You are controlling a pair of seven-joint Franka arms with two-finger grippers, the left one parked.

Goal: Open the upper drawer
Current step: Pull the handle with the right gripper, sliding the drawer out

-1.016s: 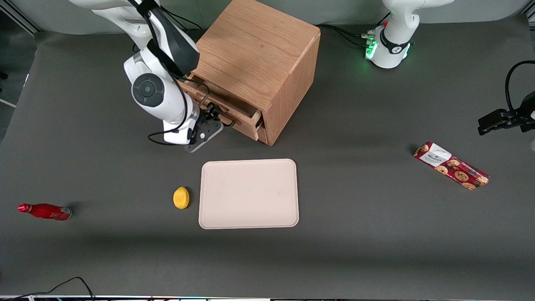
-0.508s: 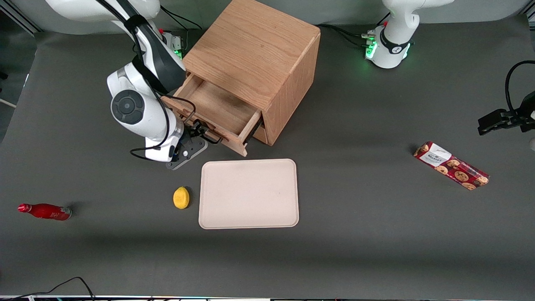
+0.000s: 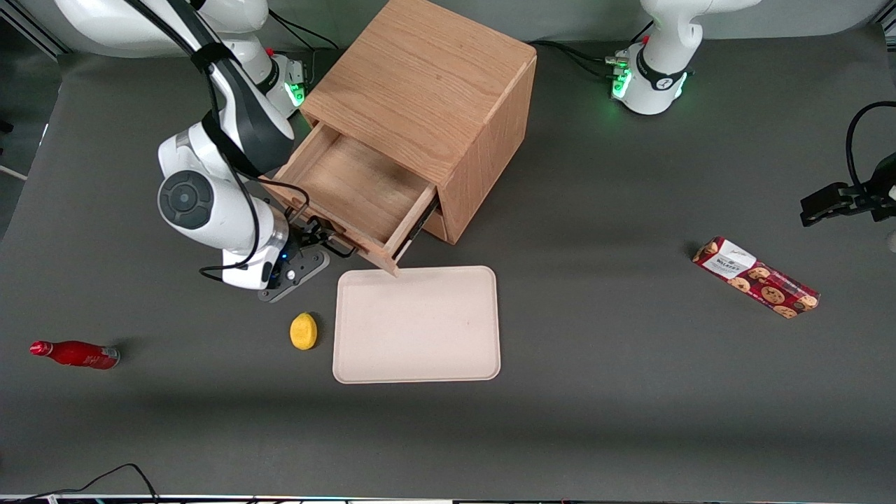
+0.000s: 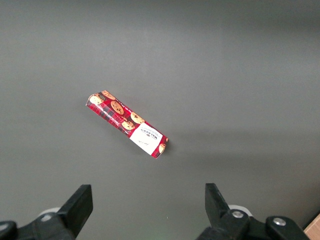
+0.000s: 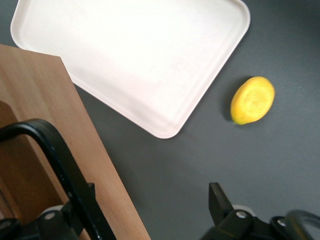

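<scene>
The cube-shaped oak cabinet (image 3: 427,77) stands at the back of the table. Its upper drawer (image 3: 357,185) is pulled far out, and its bare wooden inside shows. My right gripper (image 3: 318,241) is at the drawer's front, by the thin black wire handle (image 3: 336,246). In the right wrist view the gripper (image 5: 150,205) is open, its fingers wide apart. The drawer's wooden front (image 5: 60,125) passes between them, and the black handle (image 5: 55,150) lies against one finger (image 5: 82,202). Only a sliver of the lower drawer (image 3: 437,225) shows under the upper one.
A pale tray (image 3: 416,325) lies just nearer the front camera than the drawer's corner, with a yellow lemon (image 3: 303,330) beside it; both show in the right wrist view, tray (image 5: 135,55) and lemon (image 5: 252,100). A red bottle (image 3: 73,353) lies toward the working arm's end. A cookie packet (image 3: 756,278) lies toward the parked arm's end.
The upper drawer has slid from nearly shut to far out. My gripper moved with its handle, nearer the front camera and toward the working arm's end.
</scene>
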